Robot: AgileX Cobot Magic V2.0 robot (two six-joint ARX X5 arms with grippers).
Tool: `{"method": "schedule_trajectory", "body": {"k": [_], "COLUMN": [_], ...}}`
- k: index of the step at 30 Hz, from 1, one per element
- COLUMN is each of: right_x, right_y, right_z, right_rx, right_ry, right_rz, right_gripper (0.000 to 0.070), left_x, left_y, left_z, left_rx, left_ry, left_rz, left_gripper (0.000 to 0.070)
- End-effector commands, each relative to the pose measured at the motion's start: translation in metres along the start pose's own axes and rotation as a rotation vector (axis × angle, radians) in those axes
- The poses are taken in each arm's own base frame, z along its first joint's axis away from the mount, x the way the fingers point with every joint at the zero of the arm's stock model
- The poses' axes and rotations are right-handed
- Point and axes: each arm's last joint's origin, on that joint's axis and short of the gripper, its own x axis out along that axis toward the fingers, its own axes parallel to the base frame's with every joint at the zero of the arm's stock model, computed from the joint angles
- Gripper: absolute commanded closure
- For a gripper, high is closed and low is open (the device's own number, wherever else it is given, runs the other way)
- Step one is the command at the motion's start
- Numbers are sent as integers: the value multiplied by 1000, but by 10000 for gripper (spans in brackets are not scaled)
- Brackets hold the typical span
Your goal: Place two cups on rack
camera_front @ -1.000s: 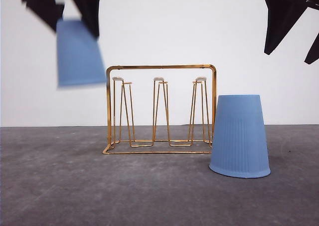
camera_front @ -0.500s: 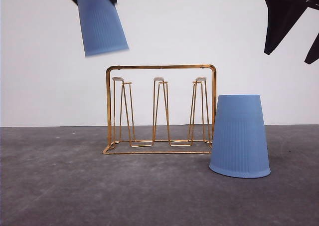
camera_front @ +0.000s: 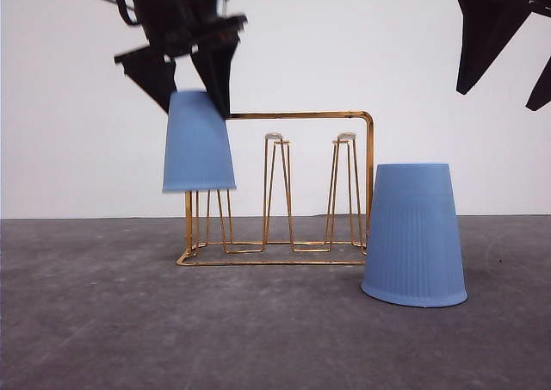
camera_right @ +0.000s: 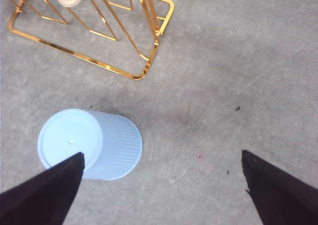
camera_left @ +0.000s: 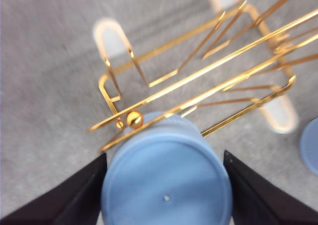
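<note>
Front view shows the left tool point(camera_front: 191, 84) clenched on the closed bottom of the first cup point(camera_front: 199, 145), which hangs mouth down and upright. Directly under this tool, the cup covers the leftmost prong of the rack point(camera_front: 280, 188); its rim is about halfway down the rack's height, well above the wire base. I judge the cup is being lowered over that prong, but whether the prong is really inside the mouth cannot be told from here. In the left wrist view the cup bottom point(camera_left: 166, 183) sits between the two dark fingers point(camera_left: 74, 197), and the gold top bar of the rack crosses just at its far edge.

The right tool point(camera_front: 504, 37) hangs high with its jaws spread and holds nothing. Below it and a little toward the rack stands the second cup point(camera_front: 415, 235), mouth down on the bench point(camera_front: 103, 321), very near the rack's right post. The right wrist view shows this cup point(camera_right: 89, 144) close to one finger point(camera_right: 39, 195), with the corner of the rack point(camera_right: 149, 61) beyond it.

The cups look like thin ribbed plastic: light, somewhat flexible, and smooth enough to slip if pressed weakly. A good hold would be across the narrow closed end, as the left tool does, with moderate force so the wall does not bend. The rack is light wire and could slide or tip if the cup catches on a prong.
</note>
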Motion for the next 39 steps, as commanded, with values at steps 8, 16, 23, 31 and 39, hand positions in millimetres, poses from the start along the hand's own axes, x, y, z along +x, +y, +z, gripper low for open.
{"method": "schedule_trajectory", "body": {"k": [8, 16, 23, 31, 39], "right_x": [0, 0, 3, 32, 69], "right_y": [1, 1, 8, 29, 52], "right_z": [5, 5, 7, 11, 12], "right_rx": [-5, -5, -25, -89, -153], "right_ry": [-9, -9, -23, 40, 105], "right_rz": [5, 6, 94, 158, 203], "right_gripper": [57, 57, 57, 57, 57], "left_x": [1, 1, -19, -98, -133], "left_y": [-2, -2, -2, -4, 12], "left_z": [4, 3, 5, -5, -33], "left_rx": [19, 19, 29, 32, -43], "left_ry": [-3, 0, -25, -155, -79], "left_rz": [-1, -9, -5, 17, 91], "left_gripper": [249, 211, 213, 214, 214]}}
